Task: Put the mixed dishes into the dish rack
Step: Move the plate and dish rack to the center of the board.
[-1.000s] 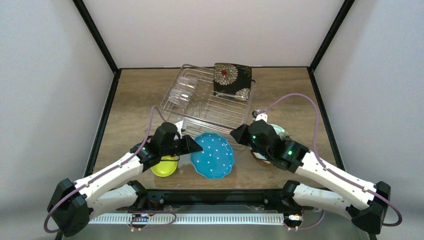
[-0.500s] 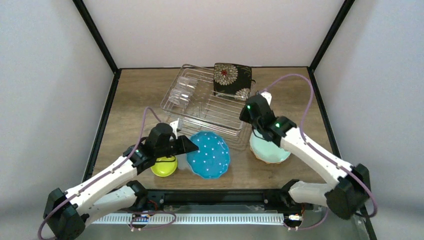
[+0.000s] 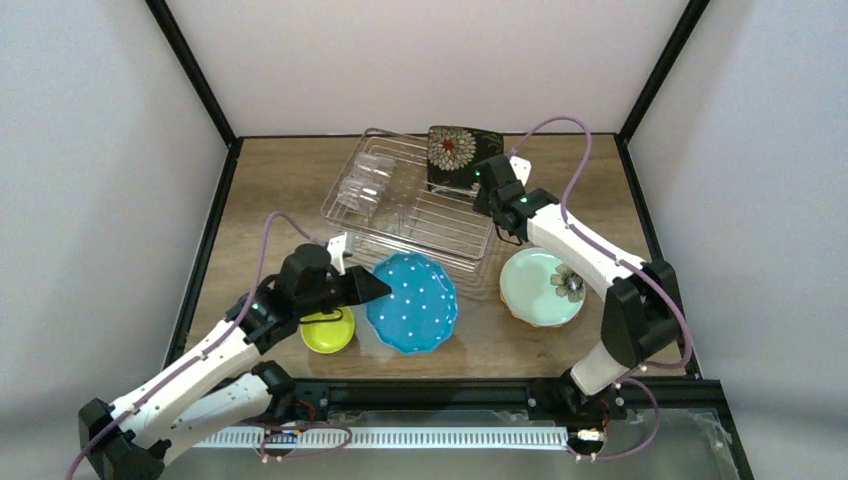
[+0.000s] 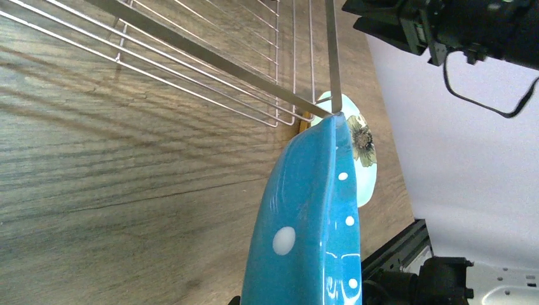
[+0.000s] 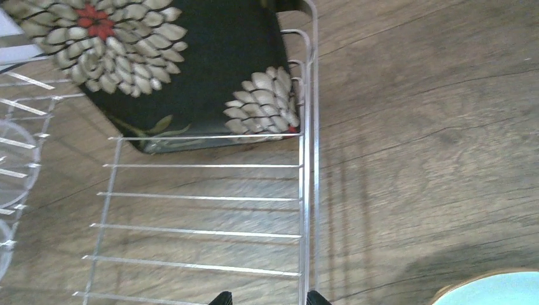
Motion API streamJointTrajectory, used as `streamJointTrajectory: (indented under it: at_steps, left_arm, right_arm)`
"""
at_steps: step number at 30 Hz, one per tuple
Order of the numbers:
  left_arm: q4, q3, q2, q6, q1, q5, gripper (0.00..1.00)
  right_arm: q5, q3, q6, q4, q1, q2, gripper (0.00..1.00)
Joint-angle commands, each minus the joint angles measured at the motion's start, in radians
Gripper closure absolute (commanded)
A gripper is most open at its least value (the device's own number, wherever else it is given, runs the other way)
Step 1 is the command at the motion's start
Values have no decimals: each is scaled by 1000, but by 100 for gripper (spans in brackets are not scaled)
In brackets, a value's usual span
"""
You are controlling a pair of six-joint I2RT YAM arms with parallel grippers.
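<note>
Right jaws, released, crossed the wood table (image 3: pixel 270 190) to the rack (image 3: pixel 432 226); left jaws grasp teal plate (image 3: pixel 412 302).

The top external camera looks down from behind the arm bases over the whole brown wooden table (image 3: pixel 278 185). The left wrist camera skims low along the teal white-dotted plate (image 4: pixel 305 222); the right wrist's looks closely down. Both share the silvery wire rack (image 5: pixel 307 203) and round mint flower plate (image 4: pixel 365 175).
</note>
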Motion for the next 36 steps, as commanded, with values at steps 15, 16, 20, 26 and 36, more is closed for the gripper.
streamJointTrajectory:
  at_steps: [15, 16, 20, 26, 36]
  left_arm:
    - [36, 120, -7, 59, -4, 10, 97]
    - [34, 123, -7, 61, -4, 9, 97]
    - [26, 133, -11, 63, -4, 7, 97]
    - [0, 140, -27, 64, -4, 8, 97]
    - [-97, 182, -78, 89, -4, 13, 97]
  right_arm:
    - [19, 154, -74, -38, -138, 198, 33]
    - [17, 160, -73, -41, -137, 210, 33]
    - [7, 175, -65, -31, -139, 246, 33]
    - [-22, 211, -16, -50, -150, 307, 51]
    - [-159, 173, 197, -65, -159, 343, 99]
